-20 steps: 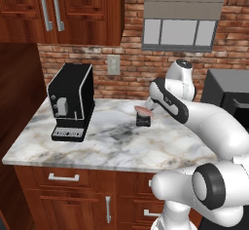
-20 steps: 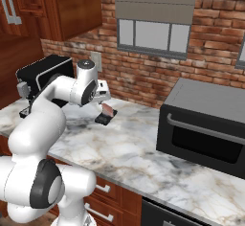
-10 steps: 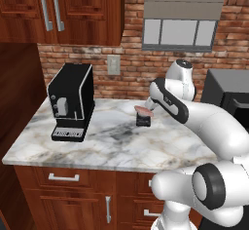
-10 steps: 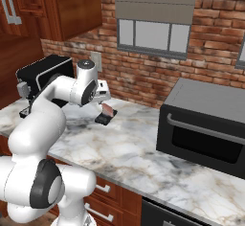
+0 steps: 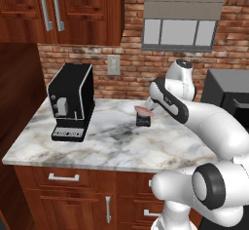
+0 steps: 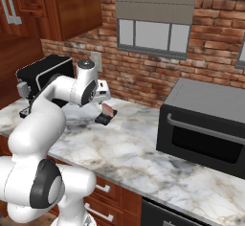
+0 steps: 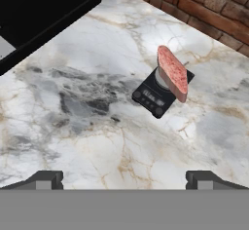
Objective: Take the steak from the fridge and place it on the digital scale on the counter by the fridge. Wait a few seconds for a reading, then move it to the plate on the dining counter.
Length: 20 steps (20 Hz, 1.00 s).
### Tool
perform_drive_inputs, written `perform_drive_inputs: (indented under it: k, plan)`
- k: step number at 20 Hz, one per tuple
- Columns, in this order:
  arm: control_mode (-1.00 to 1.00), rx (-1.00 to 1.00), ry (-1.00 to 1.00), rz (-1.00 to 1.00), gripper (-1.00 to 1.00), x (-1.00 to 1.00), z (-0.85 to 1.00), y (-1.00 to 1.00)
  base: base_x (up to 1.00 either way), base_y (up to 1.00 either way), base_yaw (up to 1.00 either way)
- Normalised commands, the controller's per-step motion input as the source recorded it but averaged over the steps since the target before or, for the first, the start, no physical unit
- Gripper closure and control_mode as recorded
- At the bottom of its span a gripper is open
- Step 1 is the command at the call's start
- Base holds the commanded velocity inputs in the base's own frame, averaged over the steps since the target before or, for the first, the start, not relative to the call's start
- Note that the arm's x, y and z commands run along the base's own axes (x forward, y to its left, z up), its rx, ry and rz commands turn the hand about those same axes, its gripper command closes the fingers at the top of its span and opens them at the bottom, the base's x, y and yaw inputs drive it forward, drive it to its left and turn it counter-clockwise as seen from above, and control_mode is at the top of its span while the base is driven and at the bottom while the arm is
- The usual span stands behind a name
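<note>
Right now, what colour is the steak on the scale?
Pinkish-red steak; clearest in the hand view.

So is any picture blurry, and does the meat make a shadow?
Hand view: sharp, the pinkish-red raw steak stands on edge on the small black square scale, no clear shadow. Left base view: crisp, soft dark patch beside the scale. Right base view: evenly lit, no glare.

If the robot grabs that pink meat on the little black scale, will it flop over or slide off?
The steak probably tips easily: it looks propped on edge and tilted on the digital scale, not lying flat. It overhangs the small scale, so a nudge might slide it onto the counter. It holds its shape here, so it seems fairly stiff. The gripper is open, apart from it.
</note>
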Motion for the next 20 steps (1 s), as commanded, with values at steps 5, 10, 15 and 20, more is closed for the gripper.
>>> perform_drive_inputs:
  k: [5, 10, 15, 20]
  plan:
    - [-1.0, 0.0, 0.0, 0.0, -1.0, 0.0, 0.0, 0.0, 0.0, 0.0, 0.0]
    - [-1.0, -0.01, -0.03, 0.0, -1.0, 0.01, -0.14, 0.0, 0.0, 0.0, 0.0]
    - [-1.0, -0.08, -0.13, 0.0, -1.0, 0.2, -0.45, 0.0, 0.0, 0.0, 0.0]
    - [-1.0, -0.03, -0.07, 0.0, -1.0, 0.41, -0.38, 0.0, 0.0, 0.0, 0.0]
